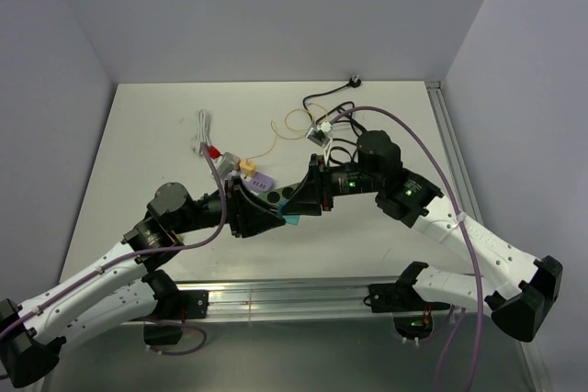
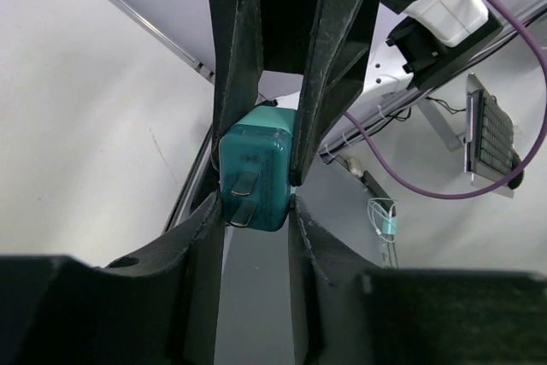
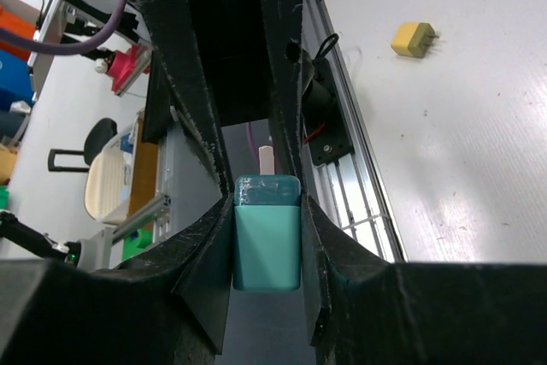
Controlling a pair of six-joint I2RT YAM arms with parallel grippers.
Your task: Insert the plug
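The teal plug [image 2: 256, 179] is a small rectangular block of smooth, glossy plastic with rounded corners. Two flat metal prongs project from one face. Small moulded marks above those prongs are too fine to read.

The plug is held clear of the white table [image 1: 147, 144], over its middle and somewhat nearer the near edge, where the two arms meet.

Right gripper [image 3: 267, 211]: the matte black fingers are closed flat against two opposite sides of the plug, gripping it. In the right wrist view, a short white tab [image 3: 266, 158] shows just past the plug's far end.

Left gripper [image 2: 254, 220]: the jaws are narrowed to the plug's width. The fingertips lie against the sides of the pronged end, opposite the right gripper.

On the table:
- A yellow plug [image 3: 414, 38], blocky with short prongs, lies beside a pale lavender strip [image 1: 260, 179] near the centre.
- A white cable [image 1: 204, 130] with a red end lies towards the left edge.
- A black cable [image 1: 323, 94] with a round black plug lies along the far edge, towards the far right corner.
- A thin tan cord [image 1: 287, 124] loops between the two cables.
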